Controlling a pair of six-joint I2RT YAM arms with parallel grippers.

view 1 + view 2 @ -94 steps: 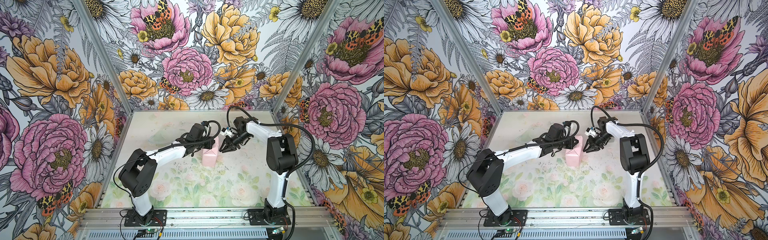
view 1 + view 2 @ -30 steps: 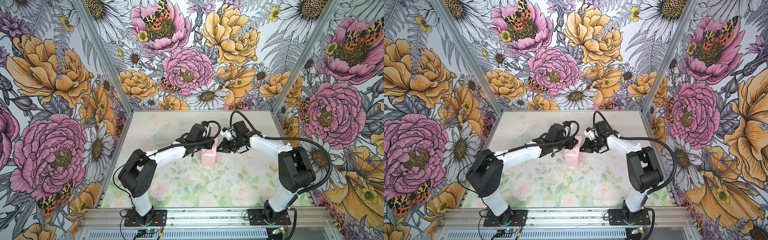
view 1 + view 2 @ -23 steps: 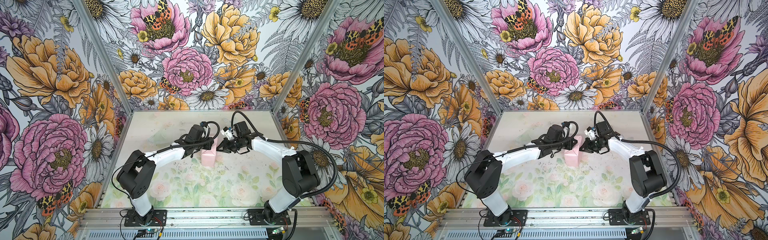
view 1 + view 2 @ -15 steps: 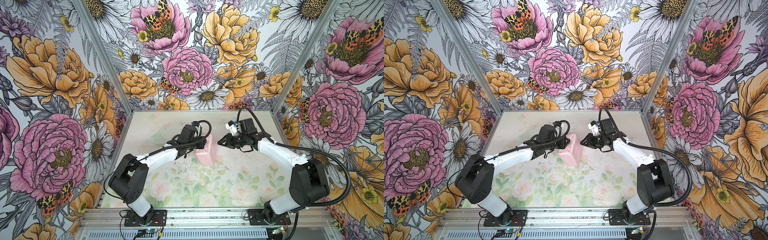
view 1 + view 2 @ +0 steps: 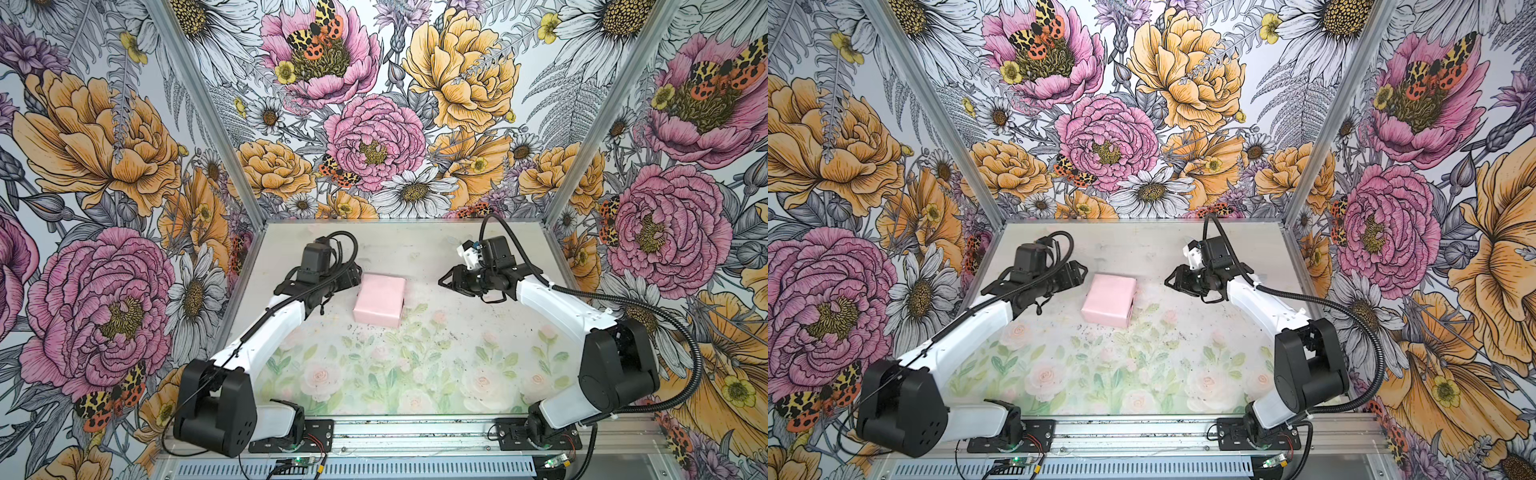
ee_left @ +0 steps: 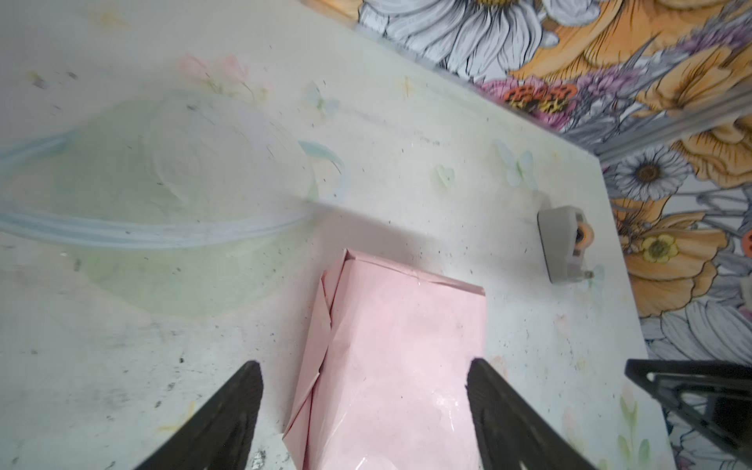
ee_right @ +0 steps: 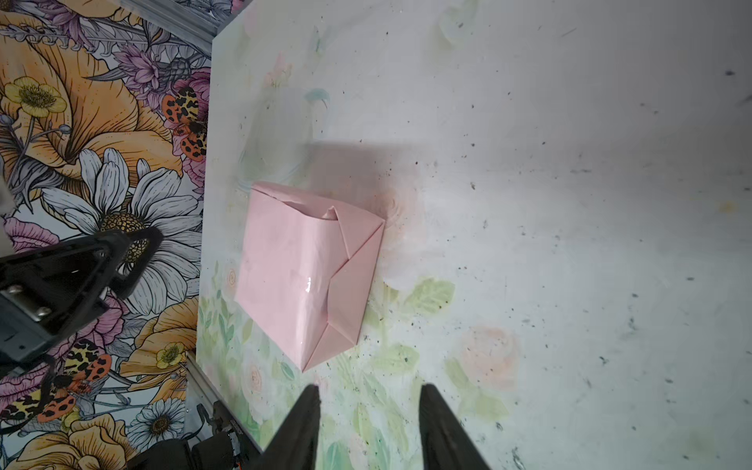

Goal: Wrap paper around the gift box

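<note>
Paper (image 5: 379, 300) is sitting folded shut around the gift box, which is hidden inside, mid-tabletop (image 5: 419, 253) toward 12 o'clock. Left gripper (image 5: 351, 277), jaws apart and empty, is hovering just beside it at 9 o'clock. Right gripper (image 5: 444, 282), jaws apart and empty, is hanging near at 3. Wrapping is looking finished; next is likely checking the end flaps.

Both arms are the same build: left arm (image 5: 276, 330) and right arm (image 5: 561, 301) have glossy white link shells, chunky matte-black joint housings (image 5: 615, 365) and black wrist ends, each on a black base plate (image 5: 291, 432). A thin black cable (image 5: 245, 345) runs along the left one, a fat ribbed black hose (image 5: 692, 365) comes off the right, and there's a small white bracket (image 5: 467, 254) at its wrist. Fingers (image 6: 230, 415) are black tapered wedges, with a black truss frame and silver screws (image 7: 14, 289) behind.
</note>
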